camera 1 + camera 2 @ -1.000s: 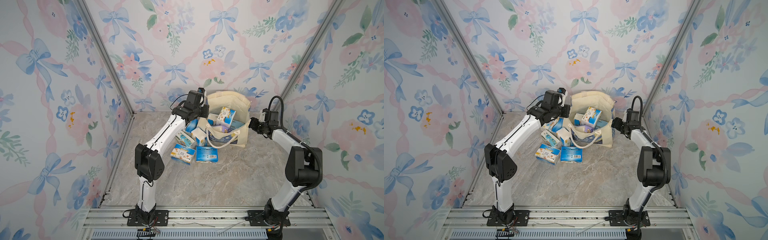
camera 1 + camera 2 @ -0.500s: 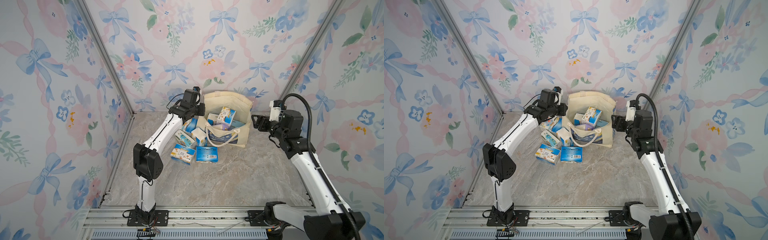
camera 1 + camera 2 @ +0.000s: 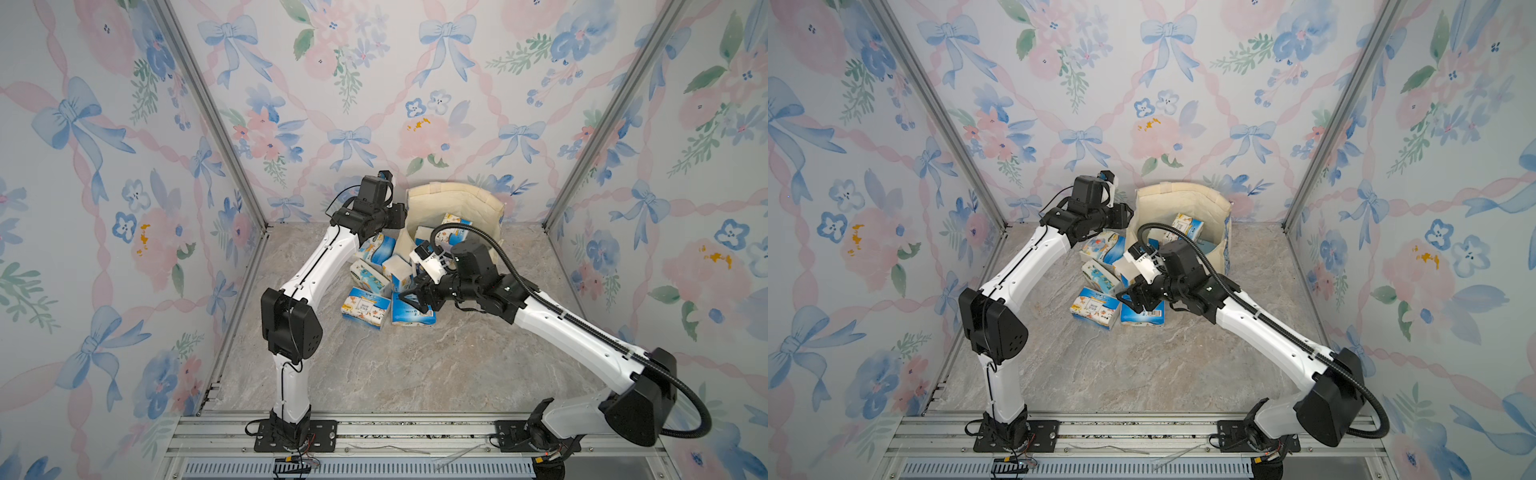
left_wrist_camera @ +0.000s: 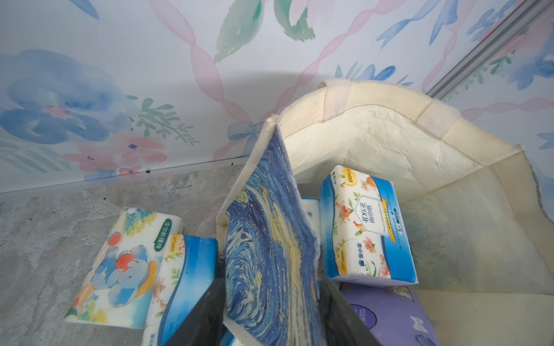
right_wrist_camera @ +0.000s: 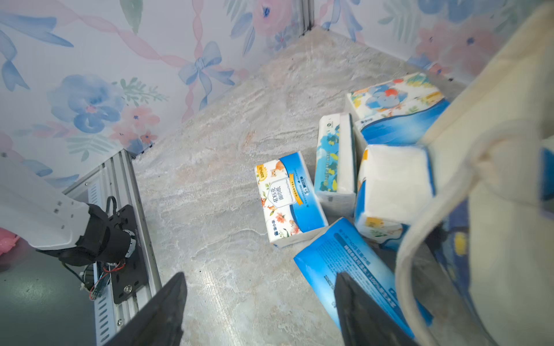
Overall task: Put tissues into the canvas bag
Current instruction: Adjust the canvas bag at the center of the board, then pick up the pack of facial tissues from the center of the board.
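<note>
The canvas bag (image 3: 457, 199) stood at the far middle of the counter (image 3: 395, 365). The left end effector (image 4: 269, 287) straddled its left wall with half-spread jaws, not pinching, probably to steady the mouth. Inside, a floral tissue pack (image 4: 365, 221) touched a lavender pack (image 4: 389, 314). The right end effector (image 5: 259, 278), wide open and empty, hovered over a blue pack (image 5: 353, 269) among the tissues (image 5: 287, 197) lying outside, near-left of the bag, likely its next pick.

Grey marbled table (image 3: 395, 374), with everything crowded toward its far edge.
The canvas bag (image 3: 457, 199) stands on the table close to the back wall, mouth open. Just beside it, on the left arm's side, several tissues (image 3: 365, 307) lie loose in a touching cluster. The nearest two lie flat, side by side.
</note>
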`<state>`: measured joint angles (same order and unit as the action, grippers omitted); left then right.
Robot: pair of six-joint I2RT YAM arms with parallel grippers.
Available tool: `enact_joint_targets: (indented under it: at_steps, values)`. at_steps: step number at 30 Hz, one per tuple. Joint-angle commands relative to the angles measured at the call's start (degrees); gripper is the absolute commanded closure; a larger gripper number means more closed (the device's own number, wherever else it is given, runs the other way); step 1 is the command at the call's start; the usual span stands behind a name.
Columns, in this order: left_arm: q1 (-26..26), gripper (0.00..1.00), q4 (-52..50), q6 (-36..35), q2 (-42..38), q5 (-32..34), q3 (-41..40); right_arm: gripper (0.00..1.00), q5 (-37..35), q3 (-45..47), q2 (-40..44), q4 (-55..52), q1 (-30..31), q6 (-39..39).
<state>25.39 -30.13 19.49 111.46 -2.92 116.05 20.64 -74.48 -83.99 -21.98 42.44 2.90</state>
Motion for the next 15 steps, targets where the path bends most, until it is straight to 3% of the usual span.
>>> enact_joint_targets:
  at_steps: [1,11,15]
  values:
    - [-0.56,0.46,0.42,-1.55,-8.20,4.66,-3.00,0.22,-2.01,-5.06,-5.01,-2.94,1.66,-2.77]
    - [-0.78,0.44,3.31,-0.52,-25.38,11.26,-27.23,0.21,-19.35,-20.98,-23.43,-8.79,4.32,-6.58]
    - [-2.30,0.44,5.11,0.26,-30.23,10.52,-34.95,0.20,-25.94,-28.10,-29.68,-11.49,3.72,-7.11]
